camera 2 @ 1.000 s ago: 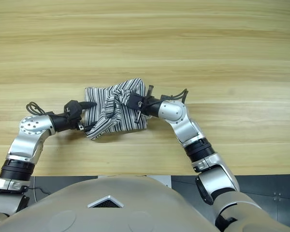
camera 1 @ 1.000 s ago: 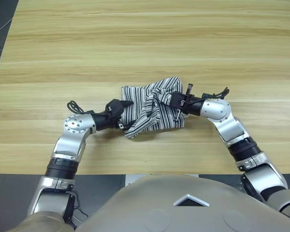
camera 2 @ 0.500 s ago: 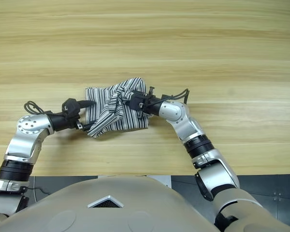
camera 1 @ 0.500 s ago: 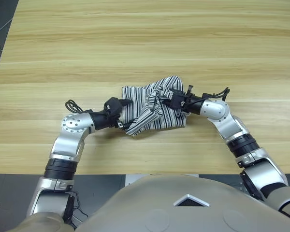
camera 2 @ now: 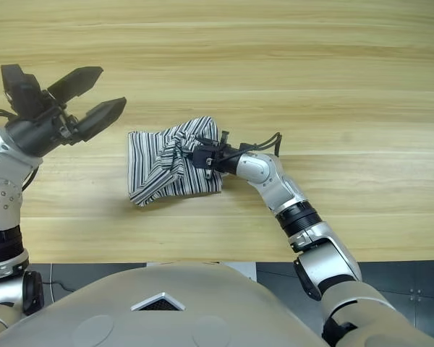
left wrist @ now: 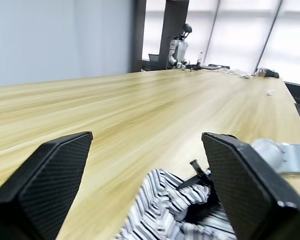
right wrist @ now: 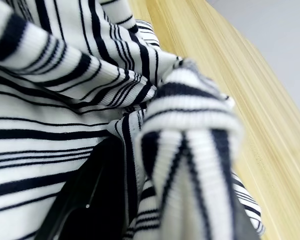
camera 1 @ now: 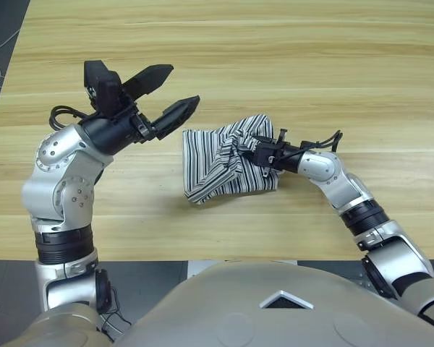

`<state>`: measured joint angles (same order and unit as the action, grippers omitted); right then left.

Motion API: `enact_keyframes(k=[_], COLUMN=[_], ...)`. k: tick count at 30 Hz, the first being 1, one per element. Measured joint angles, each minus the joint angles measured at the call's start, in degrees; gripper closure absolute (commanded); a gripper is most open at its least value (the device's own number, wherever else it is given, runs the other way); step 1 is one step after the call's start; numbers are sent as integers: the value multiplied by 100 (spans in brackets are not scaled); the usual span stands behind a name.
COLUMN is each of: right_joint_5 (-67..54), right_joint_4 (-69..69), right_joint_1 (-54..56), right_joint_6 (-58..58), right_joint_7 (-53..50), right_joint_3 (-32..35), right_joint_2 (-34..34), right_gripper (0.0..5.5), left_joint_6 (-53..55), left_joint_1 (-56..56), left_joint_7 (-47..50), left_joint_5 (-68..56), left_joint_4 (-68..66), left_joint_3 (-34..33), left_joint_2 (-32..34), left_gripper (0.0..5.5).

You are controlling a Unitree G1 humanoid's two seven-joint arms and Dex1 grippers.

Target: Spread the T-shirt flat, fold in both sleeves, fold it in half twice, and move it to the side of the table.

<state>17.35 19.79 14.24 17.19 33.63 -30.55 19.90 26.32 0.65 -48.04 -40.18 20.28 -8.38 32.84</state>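
Lying in a rumpled, partly folded bundle, the black-and-white striped T-shirt (camera 1: 220, 165) sits on the wooden tabletop (camera 1: 289, 58) toward its near edge, roughly midway along it, with creased folds heaped up on the side facing the right edge. The right hand (camera 1: 254, 152) is pushed into that heaped side, low over the tabletop. It is closed on a raised ridge of the fabric, and one dark finger (right wrist: 92, 200) shows pressed against the stripes. The left hand (camera 1: 182, 85) hangs above the tabletop on the shirt's other side. Its two black fingers (left wrist: 52, 175) are spread wide, holding nothing, apart from the cloth.
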Motion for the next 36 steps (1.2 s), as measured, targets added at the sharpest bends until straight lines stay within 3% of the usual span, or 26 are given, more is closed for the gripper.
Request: enact_keyframes(k=[6,11,19,36], right_joint_5=[48,57,67,69], right_joint_4=[5,8,8,-10], right_joint_1=[16,13,-1,-17], right_joint_6=[0,-1,-3,-19], right_joint_7=[-54,-103,-200,-220], right_joint_3=[-23,-31,-54,-56], right_joint_2=[8,14,16,15], right_gripper=[396,396,396,392], left_joint_6=[240,323,159,-201], left_joint_1=[948,1954,2781,2522], left_joint_7=[20,628,1068,1347], left_joint_5=[165,798,1697,2416], left_joint_4=[794,1692,2169,1595], left_joint_3=[321,426,1198,1724], left_joint_2=[183,342,351,96], left_gripper=[145,145,145,404])
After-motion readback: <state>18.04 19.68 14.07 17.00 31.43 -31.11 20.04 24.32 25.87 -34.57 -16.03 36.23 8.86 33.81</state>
